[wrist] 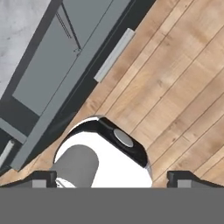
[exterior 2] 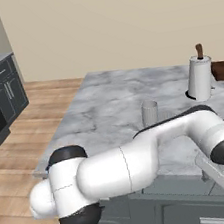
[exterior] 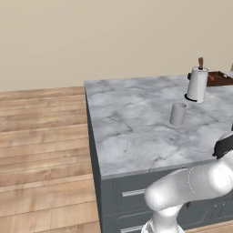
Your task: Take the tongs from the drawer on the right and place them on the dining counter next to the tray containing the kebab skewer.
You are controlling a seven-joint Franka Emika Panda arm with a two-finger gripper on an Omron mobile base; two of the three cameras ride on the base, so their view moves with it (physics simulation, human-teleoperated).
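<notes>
Under the hand, seen from its camera, a slate-grey, wide and shallow drawer (wrist: 48, 74) stands pulled out from the dark cabinets, its flat grey floor exposed and its dark front panel running as a slanted strip beside the light wooden plank floor (wrist: 175, 78). Just off that front panel a short silver bar handle (wrist: 114, 54) shows against the planks. Inside the drawer, near its far end, lie the slim grey tongs (wrist: 70, 30), drawn as two thin, narrow arms that meet at one end; they rest flat on the drawer floor, with nothing touching them. The two-finger gripper (wrist: 111, 178) hangs above the floor beside the drawer, well apart from the tongs, its dark fingertips (wrist: 43, 178) spread wide and nothing between them. In the left base view the large dining counter (exterior: 132, 132) with its white-grey veined marble top sits on slate-grey cabinets. Near its far right corner lies the small dark brown wooden tray (exterior: 219, 79) with a low rim, and what it holds is too small to make out. Just in front of the tray stands a white paper-towel roll on a brown post (exterior: 197, 84), and nearer the robot a small grey cylindrical cup (exterior: 178, 113) stands upright on the marble, apart from both. From the right base view the white arm (exterior 2: 122, 170) bends low across the counter's near edge.
</notes>
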